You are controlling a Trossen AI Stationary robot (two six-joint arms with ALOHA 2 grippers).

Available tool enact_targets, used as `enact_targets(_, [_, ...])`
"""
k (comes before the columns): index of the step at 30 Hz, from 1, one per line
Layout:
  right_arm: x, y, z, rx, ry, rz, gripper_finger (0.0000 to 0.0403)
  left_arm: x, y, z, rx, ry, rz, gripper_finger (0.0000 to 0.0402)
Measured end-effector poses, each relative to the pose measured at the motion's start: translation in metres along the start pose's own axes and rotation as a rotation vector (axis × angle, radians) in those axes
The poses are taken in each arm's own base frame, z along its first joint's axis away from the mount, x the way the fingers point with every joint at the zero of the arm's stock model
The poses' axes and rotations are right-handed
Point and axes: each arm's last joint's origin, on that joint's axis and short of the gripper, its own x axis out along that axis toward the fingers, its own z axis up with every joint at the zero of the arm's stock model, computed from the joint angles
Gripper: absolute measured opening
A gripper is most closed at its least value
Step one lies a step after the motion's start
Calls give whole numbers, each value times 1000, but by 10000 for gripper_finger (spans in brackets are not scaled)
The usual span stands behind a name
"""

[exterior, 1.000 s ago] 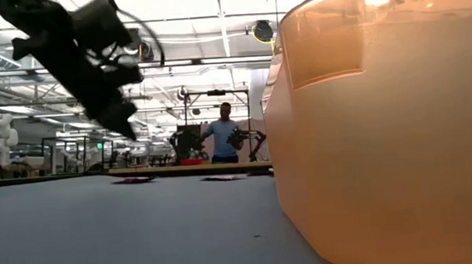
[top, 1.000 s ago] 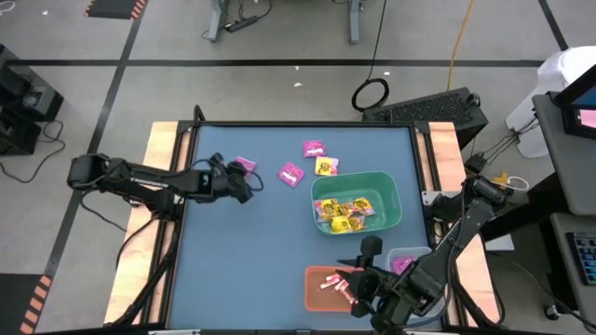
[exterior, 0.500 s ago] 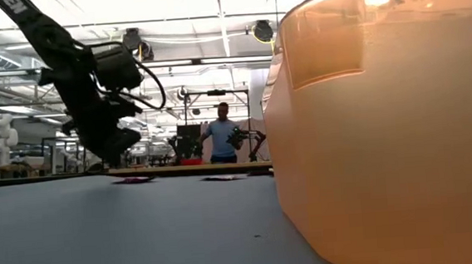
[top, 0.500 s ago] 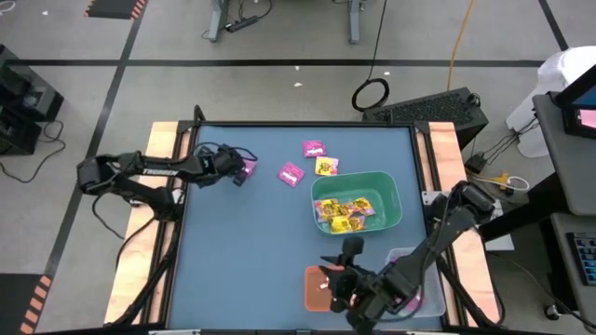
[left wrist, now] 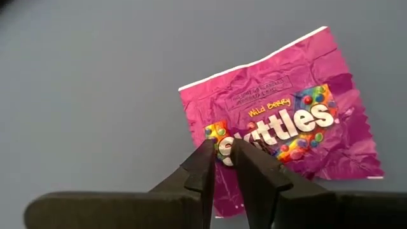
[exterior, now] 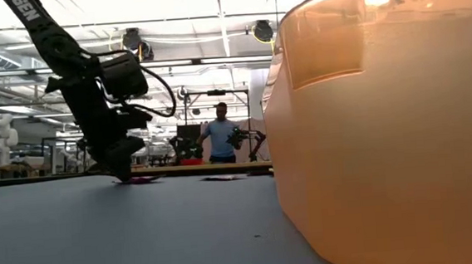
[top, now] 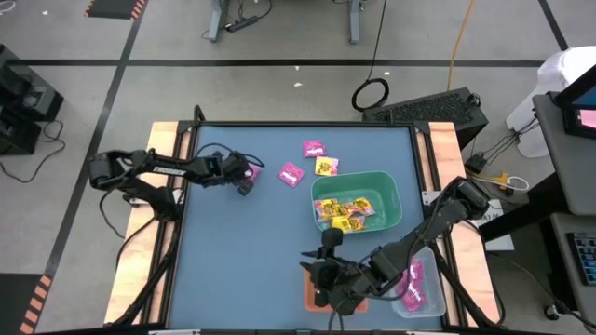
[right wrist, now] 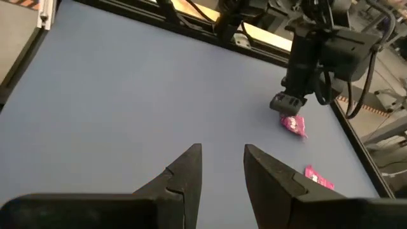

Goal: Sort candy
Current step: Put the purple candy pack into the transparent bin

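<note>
1. The left arm is working the pick step: its left gripper (top: 245, 183) is pressing down on a purple packet (left wrist: 280, 137) lying on the table (top: 242, 261) near the far left corner, fingers slightly parted with a narrow gap over the wrapper, nothing pinched yet.
2. The right gripper (right wrist: 221, 166) is hanging over the near edge by the orange bin (top: 317, 296), its fingers standing apart and holding nothing.
3. The next move, as I judge it, is calling for the left fingers to close on the wrapper, lift it, and carry it to the clear bin (top: 416, 288), where purple packets are already lying.
4. The other loose candy is waiting: two more purple packets (top: 292, 172) and a yellow one (top: 326, 167) beside the green bin (top: 388, 188).
5. Since a second ago, the left gripper has been dropping onto the packet and opening from shut; the right arm has been shifting left by the orange bin.
</note>
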Motion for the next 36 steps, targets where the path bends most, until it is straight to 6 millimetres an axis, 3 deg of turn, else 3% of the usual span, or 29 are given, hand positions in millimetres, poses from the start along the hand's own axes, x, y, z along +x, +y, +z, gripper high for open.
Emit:
enact_targets(7, [8, -6, 1, 14, 26, 47, 107, -11, -31, -12, 98, 75, -259, 71])
enact_targets(13, [18, 0, -3, 7, 51, 114, 107, -28, -64, -32, 265, 124, -446, 71])
enact_targets(19, [69, 10, -16, 57, 61, 157, 107, -47, -92, -44, 378, 118, -521, 71])
enact_targets(24, [98, -3, -23, 132, 94, 99, 107, -61, -107, -48, 400, 98, -541, 71])
enact_targets(31, [112, -18, -25, 165, 130, 126, 107, -77, -123, -52, 454, -6, -509, 71])
enact_targets(36, [109, -13, -25, 135, 126, 147, 107, -93, -137, -68, 473, -110, -506, 71])
